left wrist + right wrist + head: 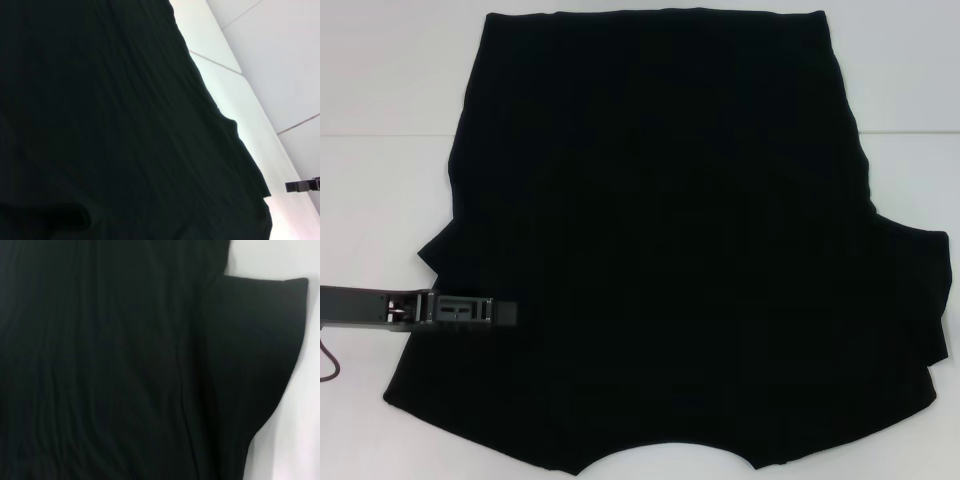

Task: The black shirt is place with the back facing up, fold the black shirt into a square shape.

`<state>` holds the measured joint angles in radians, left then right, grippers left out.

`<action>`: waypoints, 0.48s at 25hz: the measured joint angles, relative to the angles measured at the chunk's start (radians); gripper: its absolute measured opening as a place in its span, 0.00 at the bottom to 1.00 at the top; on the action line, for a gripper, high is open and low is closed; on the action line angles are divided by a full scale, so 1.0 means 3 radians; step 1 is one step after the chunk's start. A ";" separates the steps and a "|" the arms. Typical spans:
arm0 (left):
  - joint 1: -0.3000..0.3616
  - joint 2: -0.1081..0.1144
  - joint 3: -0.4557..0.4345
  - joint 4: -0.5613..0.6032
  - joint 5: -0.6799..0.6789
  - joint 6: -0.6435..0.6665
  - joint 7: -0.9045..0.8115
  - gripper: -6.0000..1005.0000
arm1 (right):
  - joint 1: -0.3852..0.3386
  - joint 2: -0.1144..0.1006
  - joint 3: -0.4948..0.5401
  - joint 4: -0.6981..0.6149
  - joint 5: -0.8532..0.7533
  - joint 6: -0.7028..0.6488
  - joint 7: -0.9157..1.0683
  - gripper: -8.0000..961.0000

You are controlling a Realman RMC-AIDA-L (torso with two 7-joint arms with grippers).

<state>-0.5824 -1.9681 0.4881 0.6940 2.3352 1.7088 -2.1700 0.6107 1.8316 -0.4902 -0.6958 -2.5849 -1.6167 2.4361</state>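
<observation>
1. One black shirt lies spread flat on the white table, covering most of the surface seen from the head camera. No lettering shows on the upward face.
2. The straight hem of the shirt lies at the far edge of the head view; the curved neckline cut-out lies at the near edge.
3. Two sleeves are visible: one projects at the robot's right, the other is a smaller point of fabric at the robot's left, above the arm.
4. One arm is in the head view. The left end effector reaches in from the robot's left, above the table, its tip inward of the shirt's left edge, below the left sleeve. Black on black, it cannot be told whether its fingers are parted, closed, or pinching fabric.
5. The left wrist view shows shirt fabric with faint wrinkles and table beyond its edge.
6. The right wrist view shows the shirt body and one flat sleeve; the right end effector itself appears only at the right edge of the left wrist view.
</observation>
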 joint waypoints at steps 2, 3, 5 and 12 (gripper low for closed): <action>-0.0006 0.0000 -0.0001 -0.0001 -0.0001 -0.0014 -0.0001 0.68 | 0.0009 0.0034 -0.0031 0.0020 -0.0001 0.0085 0.0017 0.55; -0.0010 0.0000 -0.0001 -0.0001 -0.0001 -0.0017 -0.0004 0.68 | 0.0015 0.0049 -0.0047 0.0025 -0.0002 0.0113 0.0018 0.55; -0.0016 0.0000 -0.0001 -0.0002 -0.0002 -0.0029 -0.0012 0.68 | 0.0028 0.0085 -0.0096 0.0030 -0.0003 0.0166 0.0022 0.55; -0.0023 0.0000 -0.0006 -0.0002 -0.0008 -0.0080 -0.0022 0.68 | 0.0055 0.0164 -0.0364 0.0070 -0.0005 0.0422 0.0177 0.49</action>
<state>-0.5891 -1.9681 0.4862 0.6933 2.3328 1.6847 -2.1767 0.6272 1.8809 -0.5995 -0.6750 -2.5863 -1.4900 2.4893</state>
